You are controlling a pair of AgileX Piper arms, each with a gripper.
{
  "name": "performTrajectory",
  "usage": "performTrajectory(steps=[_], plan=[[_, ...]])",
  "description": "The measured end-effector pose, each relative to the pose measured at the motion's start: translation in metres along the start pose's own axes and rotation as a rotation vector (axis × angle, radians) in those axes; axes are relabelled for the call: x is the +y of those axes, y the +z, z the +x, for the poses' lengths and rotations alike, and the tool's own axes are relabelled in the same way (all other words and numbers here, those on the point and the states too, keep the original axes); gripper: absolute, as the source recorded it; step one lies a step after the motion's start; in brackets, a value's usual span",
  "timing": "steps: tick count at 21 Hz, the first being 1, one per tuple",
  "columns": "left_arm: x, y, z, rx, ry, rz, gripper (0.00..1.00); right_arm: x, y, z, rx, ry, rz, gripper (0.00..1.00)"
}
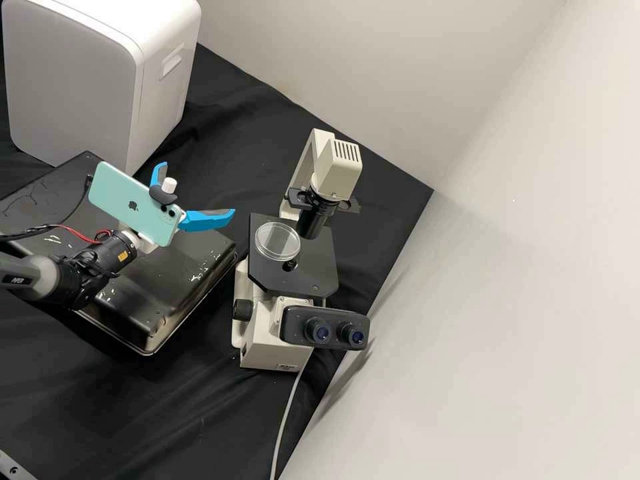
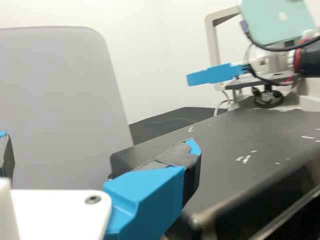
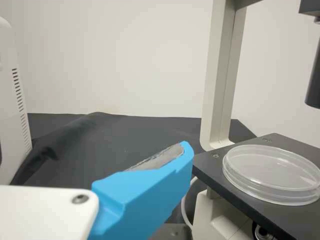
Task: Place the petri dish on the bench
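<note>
A clear round petri dish (image 1: pixel 278 241) lies flat on the black stage (image 1: pixel 319 270) of a white microscope (image 1: pixel 267 333), just left of the objective. My right gripper (image 1: pixel 190 200) hovers open to the left of the stage, above a black case, with nothing between its blue fingers (image 1: pixel 208 218). The right wrist view has the dish (image 3: pixel 272 172) close ahead, beyond one fingertip (image 3: pixel 165 167). My left gripper (image 2: pixel 80 170) is open and empty, low beside the black case (image 2: pixel 240 150). It faces the right gripper (image 2: pixel 215 75) farther off.
A large white appliance (image 1: pixel 93 73) stands at the back left. The scuffed black case (image 1: pixel 153 287) sits left of the microscope. The microscope's eyepieces (image 1: pixel 330 330) face the front, and a cable (image 1: pixel 287 413) runs off the black bench cloth (image 1: pixel 100 413). A pale wall (image 1: pixel 520 267) closes the right side.
</note>
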Motion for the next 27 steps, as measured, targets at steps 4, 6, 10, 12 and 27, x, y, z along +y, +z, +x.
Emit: performTrajectory(steps=[4, 6, 10, 12, 27], plan=[[-0.0013, 0.001, 0.0, -0.002, -0.007, 0.003, 1.0, 0.0, 0.0, 0.0, 0.0, 0.0, 0.0, 1.0], [-0.0014, 0.001, 0.0, -0.001, -0.006, 0.004, 1.0, 0.0, 0.0, 0.0, 0.0, 0.0, 0.0, 1.0], [-0.0011, -0.001, 0.001, 0.006, -0.003, 0.005, 1.0, 0.0, 0.0, 0.0, 0.0, 0.0, 0.0, 1.0], [-0.0011, -0.002, 0.001, 0.013, -0.002, 0.005, 1.0, 0.002, 0.002, 0.0, -0.007, 0.008, -0.001, 1.0], [-0.0039, -0.003, 0.002, 0.02, -0.016, 0.015, 1.0, 0.034, 0.059, -0.009, -0.164, 0.127, 0.061, 1.0]])
